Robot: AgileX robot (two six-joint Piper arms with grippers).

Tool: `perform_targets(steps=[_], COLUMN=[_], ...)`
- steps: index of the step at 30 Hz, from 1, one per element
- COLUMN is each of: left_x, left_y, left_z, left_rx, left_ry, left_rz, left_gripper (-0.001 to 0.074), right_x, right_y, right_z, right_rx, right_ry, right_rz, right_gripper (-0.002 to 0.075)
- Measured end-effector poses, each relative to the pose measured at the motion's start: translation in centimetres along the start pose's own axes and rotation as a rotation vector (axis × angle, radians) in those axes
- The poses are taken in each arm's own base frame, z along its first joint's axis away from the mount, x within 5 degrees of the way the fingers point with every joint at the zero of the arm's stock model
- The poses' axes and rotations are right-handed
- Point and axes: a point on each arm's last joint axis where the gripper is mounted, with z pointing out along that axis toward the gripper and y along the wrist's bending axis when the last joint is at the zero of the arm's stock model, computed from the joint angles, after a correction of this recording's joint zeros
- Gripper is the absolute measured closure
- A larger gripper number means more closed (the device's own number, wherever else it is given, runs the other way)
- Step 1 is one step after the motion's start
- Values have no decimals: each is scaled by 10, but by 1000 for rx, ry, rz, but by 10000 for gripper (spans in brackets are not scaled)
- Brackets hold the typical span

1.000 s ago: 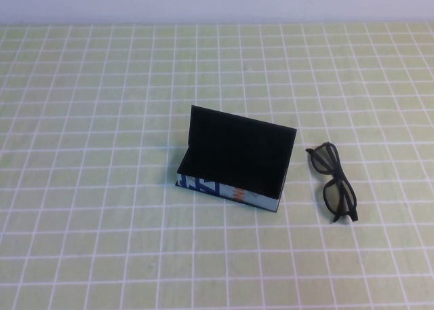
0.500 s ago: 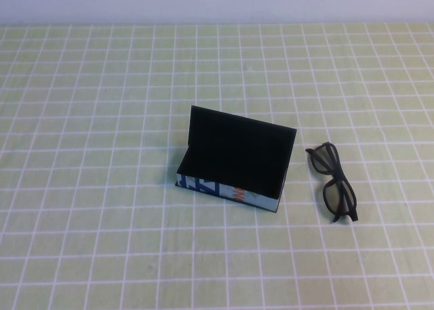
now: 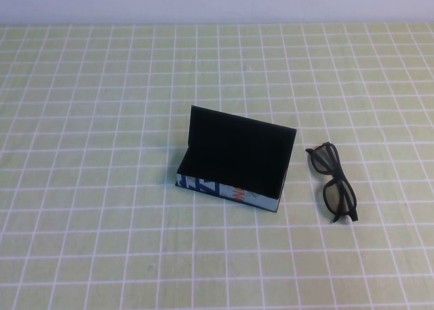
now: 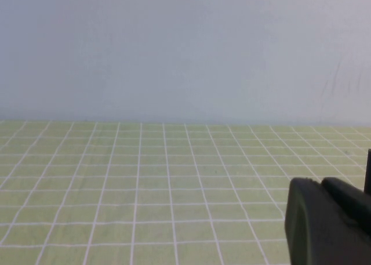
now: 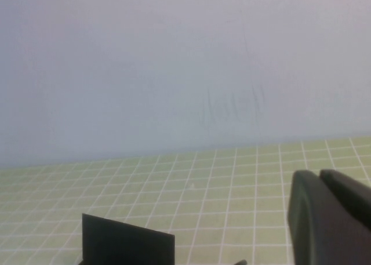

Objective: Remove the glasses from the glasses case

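1. The glasses case (image 3: 230, 171) is sitting near the centre of the high view on the green checked tablecloth (image 3: 102, 120), turned slightly so its right end is lying lower in the frame than its left.
2. Its flat black lid (image 3: 241, 147) is standing open, rising behind the box, and the inside is showing black.
3. The pale front side with blue and orange print (image 3: 227, 191) is facing the lower edge of the frame.
4. The glasses (image 3: 333, 182) are lying on the cloth to the right of the case, near it but not touching, and outside it.
5. They are running from upper left to lower right, with the dark lenses showing inside the thick black frame.
6. Neither arm is appearing in the high view.
7. In the left wrist view, a dark part of the left gripper (image 4: 327, 221) is showing at the lower right corner, over bare cloth with the pale wall (image 4: 185, 50) beyond; I cannot tell how it is set.
8. In the right wrist view, a dark part of the right gripper (image 5: 329, 216) is showing at the lower right corner, and the top of the open lid (image 5: 127, 240) is showing at the lower left; here too I cannot tell its setting.
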Motion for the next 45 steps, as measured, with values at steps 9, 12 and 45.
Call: perform_targets(steps=[9, 12, 45], left_x=[0, 0, 0], left_y=[0, 0, 0], left_z=[0, 0, 0], left_rx=[0, 0, 0], left_ry=[0, 0, -2], left_rz=[-2, -2, -6], left_gripper=[739, 739, 739], right_x=[21, 45, 128], right_y=[-10, -19, -37], right_z=[1, -2, -20], right_rx=[56, 113, 183], right_ry=[41, 74, 297], right_rz=[-128, -141, 24], right_gripper=[742, 742, 743])
